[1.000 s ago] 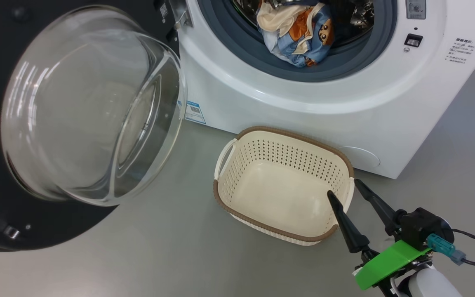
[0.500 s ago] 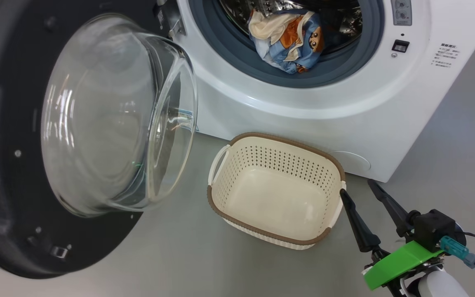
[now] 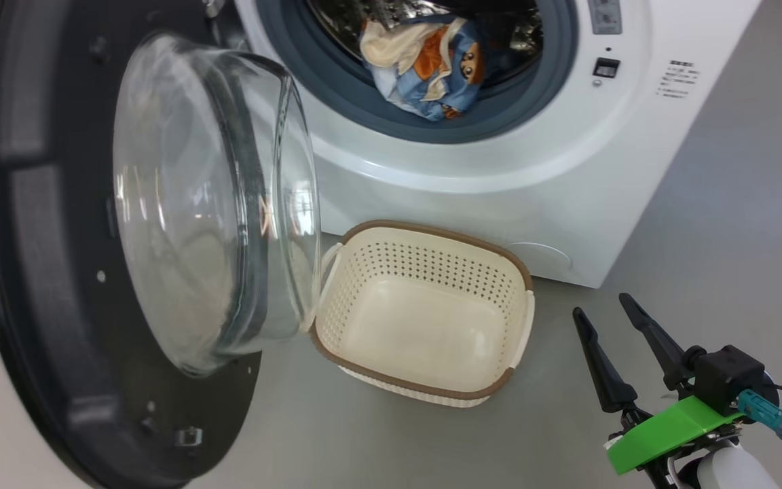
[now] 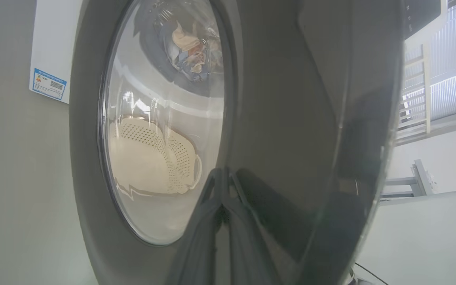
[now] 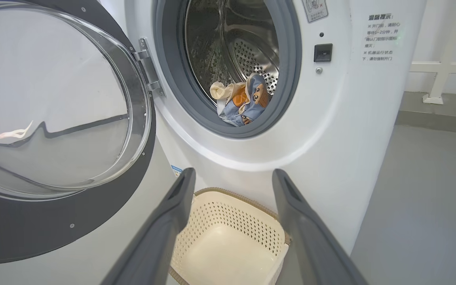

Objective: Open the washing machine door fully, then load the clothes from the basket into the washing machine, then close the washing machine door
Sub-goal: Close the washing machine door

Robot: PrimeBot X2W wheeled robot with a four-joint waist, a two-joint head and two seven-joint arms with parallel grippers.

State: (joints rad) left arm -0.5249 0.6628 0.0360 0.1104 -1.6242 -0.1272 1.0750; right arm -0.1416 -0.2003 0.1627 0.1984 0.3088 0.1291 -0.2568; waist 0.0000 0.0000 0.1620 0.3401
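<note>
The washing machine stands at the top with the clothes lying at the mouth of its steel drum. Its door hangs partly swung in at the left, the glass bowl bulging over the left end of the basket, which is empty. My left gripper is shut, its tips against the door's glossy black outer face. My right gripper is open and empty, low on the floor right of the basket. Between its fingers the right wrist view shows the basket and, higher, the clothes.
Grey floor spreads around the basket and to the right of the machine. A blue label sticker sits low on the machine's front. White railing and a wall stand behind the machine on the right.
The door has swung in toward the machine, its glass bowl now reaching over the basket's left end. The head camera has shifted. My right gripper has drawn off the basket's right rim.
</note>
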